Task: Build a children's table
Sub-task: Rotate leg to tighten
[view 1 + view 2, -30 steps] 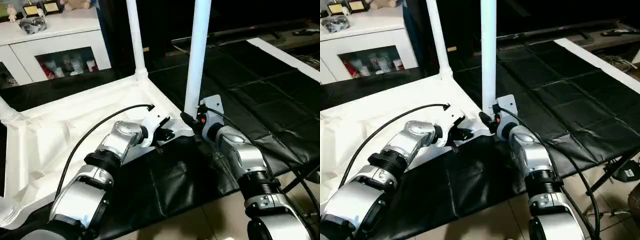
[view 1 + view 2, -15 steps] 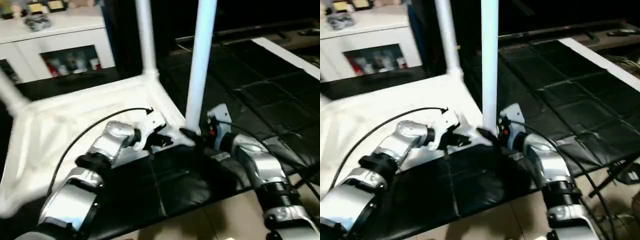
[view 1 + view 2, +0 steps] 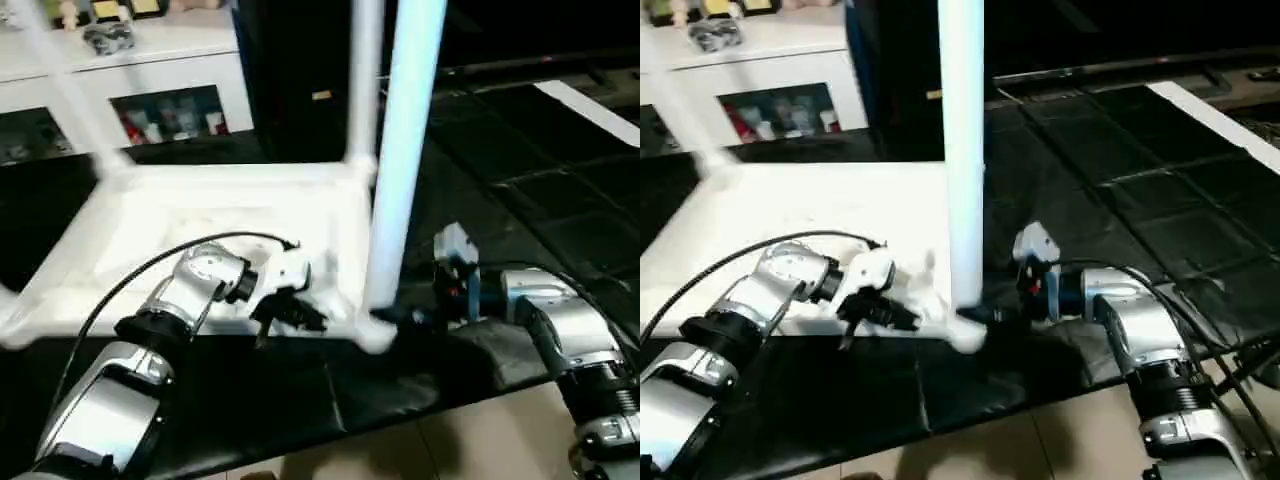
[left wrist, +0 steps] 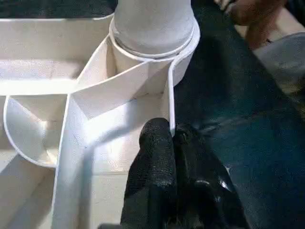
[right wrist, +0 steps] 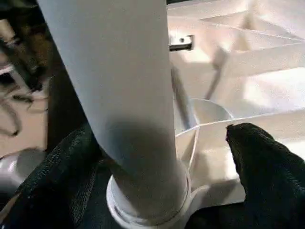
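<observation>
My left gripper [image 4: 172,143] pinches the upturned children's table [image 3: 200,215] by its rim wall, jaws pressed together. My right gripper [image 5: 162,157] has jaws spread around the near corner leg [image 3: 405,160]. Black-covered bench [image 3: 540,190]; white cabinet [image 3: 130,90] behind.

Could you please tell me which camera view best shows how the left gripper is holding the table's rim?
The left wrist view: the left gripper has its fingers pinched on the thin rim wall of the table top, just below the corner socket holding a leg. In the eye views that gripper is small beside the near edge, its grip hard to read.
</observation>
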Controlling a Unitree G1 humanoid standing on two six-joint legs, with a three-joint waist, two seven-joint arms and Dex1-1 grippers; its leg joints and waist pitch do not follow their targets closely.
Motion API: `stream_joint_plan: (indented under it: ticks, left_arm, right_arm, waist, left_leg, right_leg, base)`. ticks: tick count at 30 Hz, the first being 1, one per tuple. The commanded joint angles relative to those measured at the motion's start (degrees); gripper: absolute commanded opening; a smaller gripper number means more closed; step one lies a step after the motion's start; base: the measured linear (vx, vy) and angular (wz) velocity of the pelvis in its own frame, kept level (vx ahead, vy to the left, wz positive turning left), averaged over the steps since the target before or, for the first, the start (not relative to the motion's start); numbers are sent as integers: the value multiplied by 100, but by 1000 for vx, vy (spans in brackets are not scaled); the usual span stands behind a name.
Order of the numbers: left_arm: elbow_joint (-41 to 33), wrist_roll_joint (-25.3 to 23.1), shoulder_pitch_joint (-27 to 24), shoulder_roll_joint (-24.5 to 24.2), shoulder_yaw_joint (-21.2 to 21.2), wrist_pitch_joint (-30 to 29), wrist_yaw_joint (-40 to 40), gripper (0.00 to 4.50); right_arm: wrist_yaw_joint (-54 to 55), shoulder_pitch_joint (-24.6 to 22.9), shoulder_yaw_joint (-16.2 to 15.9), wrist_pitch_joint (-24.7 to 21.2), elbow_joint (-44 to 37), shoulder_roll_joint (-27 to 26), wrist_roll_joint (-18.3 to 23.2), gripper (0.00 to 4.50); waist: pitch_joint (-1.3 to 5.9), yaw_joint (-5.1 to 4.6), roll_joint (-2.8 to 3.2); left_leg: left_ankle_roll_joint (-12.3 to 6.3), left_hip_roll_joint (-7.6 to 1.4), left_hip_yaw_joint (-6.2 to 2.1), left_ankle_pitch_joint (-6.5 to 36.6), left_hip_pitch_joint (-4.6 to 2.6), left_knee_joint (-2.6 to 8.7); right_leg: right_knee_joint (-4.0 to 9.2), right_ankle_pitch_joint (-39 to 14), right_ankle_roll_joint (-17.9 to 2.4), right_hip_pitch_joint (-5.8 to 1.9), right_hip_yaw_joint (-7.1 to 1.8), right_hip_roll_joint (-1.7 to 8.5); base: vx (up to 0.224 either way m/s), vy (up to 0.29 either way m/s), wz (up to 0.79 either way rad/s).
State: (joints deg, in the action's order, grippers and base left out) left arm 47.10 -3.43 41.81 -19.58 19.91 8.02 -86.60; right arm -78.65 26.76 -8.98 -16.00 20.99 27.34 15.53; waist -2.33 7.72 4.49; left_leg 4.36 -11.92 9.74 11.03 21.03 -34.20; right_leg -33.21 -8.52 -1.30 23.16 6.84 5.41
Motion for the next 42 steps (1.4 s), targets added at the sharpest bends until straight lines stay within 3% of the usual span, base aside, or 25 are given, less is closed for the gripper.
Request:
stream_joint_plan:
  ticks: [1,12,13,27,28,29,30,32,33,35,36,37,38,39,40,41,42]
  left_arm:
    - [-221,61,19,6,130,169,-321,0]
    - [-353,52,-37,-41,183,221,-394,0]
    - [-321,34,-23,-50,155,236,-311,0]
    - [-209,-100,-7,13,96,60,155,0]
    - [-169,-109,7,69,58,-64,322,0]
    - [-168,-110,7,71,57,-68,328,0]
    - [-136,-97,20,138,7,-179,491,0]
    - [-81,-81,54,309,-104,-387,905,0]
    - [-39,-83,111,496,-201,-530,1346,0]
    - [-20,-76,147,604,-249,-647,1577,0]
    - [34,-60,225,811,-333,-893,1975,0]
    - [58,-56,256,894,-365,-990,2133,0]
    - [61,-56,262,907,-370,-1006,2159,0]
    - [195,-49,402,1160,-487,-1293,2711,0]
    - [202,-47,410,1173,-493,-1308,2737,0]
    - [299,-23,542,1361,-604,-1560,3139,0]
    - [299,-23,542,1361,-604,-1560,3139,0]
  right_arm:
    - [-217,62,-113,-51,-44,32,57,420]
    - [-538,211,-370,-11,94,-68,20,339]
    - [-601,215,-402,-30,96,-75,17,326]
    - [-666,116,-482,-149,-14,-135,76,216]
    - [-547,61,-452,-207,-99,-192,116,213]
    - [-543,59,-451,-209,-102,-194,117,212]
    - [-379,12,-434,-291,-166,-256,122,210]
    - [204,-102,-424,-408,-263,-441,-26,210]
    - [925,-181,-378,-366,-263,-716,-244,209]
    - [1339,-175,-310,-396,-207,-899,-322,208]
    - [2046,-114,-169,-579,-68,-1238,-404,206]
    - [2316,-89,-117,-657,-17,-1369,-434,205]
    - [2360,-85,-109,-670,-9,-1391,-439,204]
    - [3160,16,4,-877,131,-1776,-584,203]
    - [3201,23,8,-884,138,-1796,-594,202]
    - [3893,157,80,-954,262,-2105,-763,202]
    - [3893,157,80,-954,262,-2105,-763,202]
  waist:
    - [424,-28,-92]
    - [430,37,-143]
    - [423,32,-179]
    - [419,45,-169]
    - [415,47,-104]
    - [406,40,-132]
    - [409,42,-115]
    - [396,20,-149]
    - [379,6,-146]
    - [367,-33,-160]
    - [359,-52,-155]
    - [328,-120,-149]
    - [321,-179,-161]
    - [315,-231,-153]
    - [314,-264,-146]
    - [320,-324,-159]
    - [327,-357,-117]
  left_leg:
    - [-566,-165,-1,875,-55,363]
    - [-575,-171,-1,693,-45,357]
    - [-573,-168,4,709,-39,361]
    - [-498,-165,0,767,-50,362]
    - [-481,-166,-1,794,-61,359]
    - [-465,-172,5,845,-68,367]
    - [-447,-168,1,875,-73,366]
    - [-371,-158,-1,905,-54,381]
    - [-301,-148,-6,1004,-63,389]
    - [-212,-109,-9,1130,-69,399]
    - [-185,-97,-11,1117,-61,403]
    - [-123,-80,-20,1231,-54,420]
    - [-91,-48,-23,1374,-92,414]
    - [-92,-46,-31,1404,-102,416]
    - [-80,-39,-35,1429,-103,417]
    - [-80,-32,-46,1464,-83,423]
    - [-83,-29,-49,1472,-100,423]
  right_leg:
    - [304,-1304,-1208,-339,-295,346]
    - [292,-1408,-1117,-322,-297,354]
    - [302,-1453,-1096,-326,-296,353]
    - [320,-1621,-1025,-318,-293,354]
    - [323,-1632,-1028,-305,-298,350]
    - [342,-1644,-1030,-302,-301,343]
    - [341,-1670,-1030,-306,-300,344]
    - [348,-1792,-988,-319,-299,342]
    - [381,-2057,-888,-306,-286,347]
    - [435,-2486,-716,-314,-268,353]
    - [436,-2553,-672,-319,-268,348]
    - [472,-2774,-588,-313,-249,338]
    - [541,-3102,-447,-306,-216,337]
    - [552,-3158,-428,-291,-218,337]
    - [558,-3173,-425,-288,-204,326]
    - [563,-3161,-398,-314,-189,317]
    - [579,-3128,-404,-296,-185,323]
  base:
    - [0,0,0]
    - [0,0,0]
    - [0,0,0]
    - [0,0,0]
    - [0,0,0]
    - [0,0,0]
    - [0,0,0]
    - [0,0,0]
    - [0,0,0]
    - [0,0,0]
    - [0,0,0]
    - [0,0,0]
    - [0,0,0]
    - [0,0,0]
    - [0,0,0]
    - [0,0,0]
    - [0,0,0]
